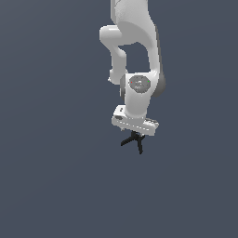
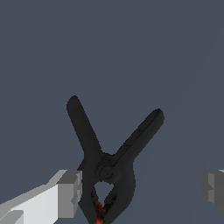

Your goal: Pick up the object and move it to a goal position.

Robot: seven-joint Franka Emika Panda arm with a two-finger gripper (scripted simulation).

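The object is a small black spring clamp point(image 2: 105, 166), V-shaped with two splayed handles and a red tip point(image 2: 99, 210) at its narrow end. In the wrist view it lies between the fingers of my gripper point(image 2: 142, 190), which is open. One grey finger point(image 2: 70, 192) sits right against the clamp's side, while the other finger point(image 2: 213, 188) is well apart from it. In the exterior view the clamp point(image 1: 134, 141) shows as thin black handles poking out just below the white hand point(image 1: 135, 122), and the fingers themselves are hidden there.
A plain dark grey-blue surface point(image 1: 56, 186) fills both views. The white arm point(image 1: 137, 56) rises from the hand toward the exterior view's upper edge. No other object and no goal marker shows.
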